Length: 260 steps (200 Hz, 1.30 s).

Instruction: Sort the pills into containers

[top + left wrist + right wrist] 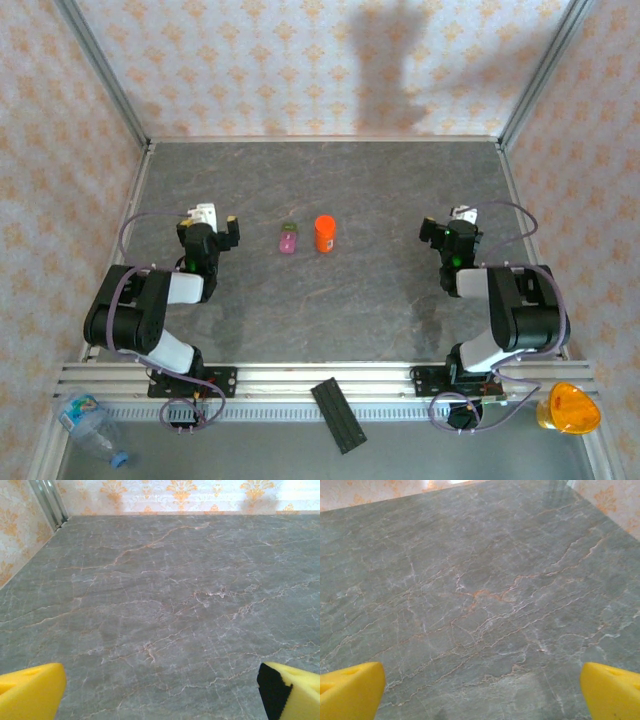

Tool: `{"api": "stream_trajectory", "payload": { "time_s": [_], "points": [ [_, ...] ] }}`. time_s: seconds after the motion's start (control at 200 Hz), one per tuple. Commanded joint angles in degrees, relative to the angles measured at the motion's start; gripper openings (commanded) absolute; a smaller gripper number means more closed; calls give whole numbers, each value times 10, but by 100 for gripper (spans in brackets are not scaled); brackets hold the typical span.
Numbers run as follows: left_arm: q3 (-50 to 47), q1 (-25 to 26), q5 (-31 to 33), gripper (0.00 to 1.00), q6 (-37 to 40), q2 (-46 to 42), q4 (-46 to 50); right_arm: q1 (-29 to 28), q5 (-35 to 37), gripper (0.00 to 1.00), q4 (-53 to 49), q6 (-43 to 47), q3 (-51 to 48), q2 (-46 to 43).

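Note:
The containers (pixel 288 240), a tiny pink-purple box joined to a smaller green one, lie on the grey marble table (pixel 330 310) just left of an orange capped bottle (pixel 325 234). The pills are hidden. My left gripper (pixel 218 228) hovers to the left of the containers, well apart from them. It is open, and its yellow fingertips (pixel 30 692) frame bare table. My right gripper (pixel 447 228) stands to the right of the bottle, also open, with yellow fingertips (pixel 610 692) wide apart over bare marble.
A clear plastic water bottle (pixel 90 422), a black strip (pixel 339 415) and an orange-yellow object (pixel 570 408) lie beyond the table's near rail. Patterned walls and aluminium posts (pixel 105 70) close in the table on three sides.

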<state>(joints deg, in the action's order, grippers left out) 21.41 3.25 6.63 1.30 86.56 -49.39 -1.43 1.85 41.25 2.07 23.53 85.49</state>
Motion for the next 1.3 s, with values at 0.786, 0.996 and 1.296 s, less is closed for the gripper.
{"api": "stream_trajectory", "payload": {
  "time_s": [0.786, 0.996, 1.296],
  "points": [
    [246, -2, -2, 100, -227, -264, 617, -169, -36, 94, -669, -213, 312, -208],
    [267, 20, -82, 100, -257, -245, 674, -288, -19, 93, -708, -251, 337, -180],
    [249, 66, -108, 100, -294, -171, 632, -452, 29, 93, -728, -276, 409, -75]
  ]
}}
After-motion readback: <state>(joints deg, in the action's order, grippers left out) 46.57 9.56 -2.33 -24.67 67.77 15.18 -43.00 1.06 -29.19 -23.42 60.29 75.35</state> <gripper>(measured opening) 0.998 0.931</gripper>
